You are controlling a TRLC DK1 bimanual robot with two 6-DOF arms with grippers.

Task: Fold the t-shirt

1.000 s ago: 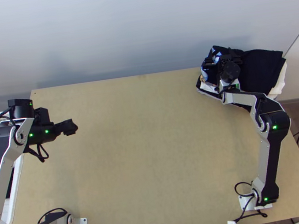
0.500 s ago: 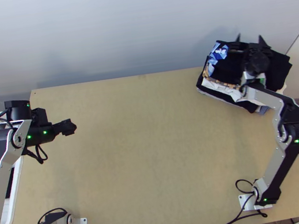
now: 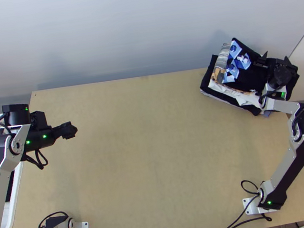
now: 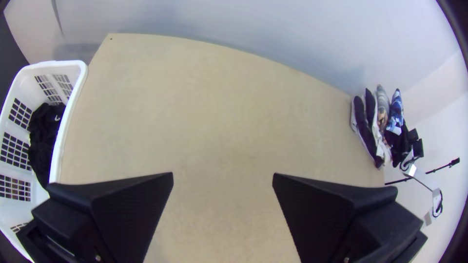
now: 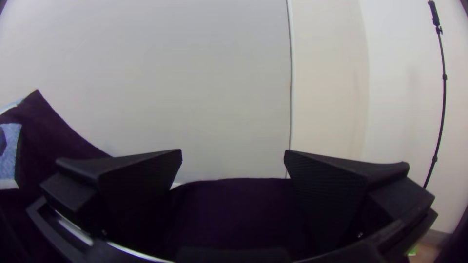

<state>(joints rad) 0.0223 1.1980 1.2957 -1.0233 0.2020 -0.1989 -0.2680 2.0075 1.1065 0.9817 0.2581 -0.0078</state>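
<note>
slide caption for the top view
Left gripper over the table, right gripper over a stack of folded clothes

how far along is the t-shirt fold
Folding looks done: the black t-shirt with blue print lies folded on the clothes pile at the far right corner of the table. Nothing is in hand: the right gripper is open over the pile, the left gripper open above the table. Left, probably: backing the right gripper off. Dark cloth lies in the white basket.
</note>
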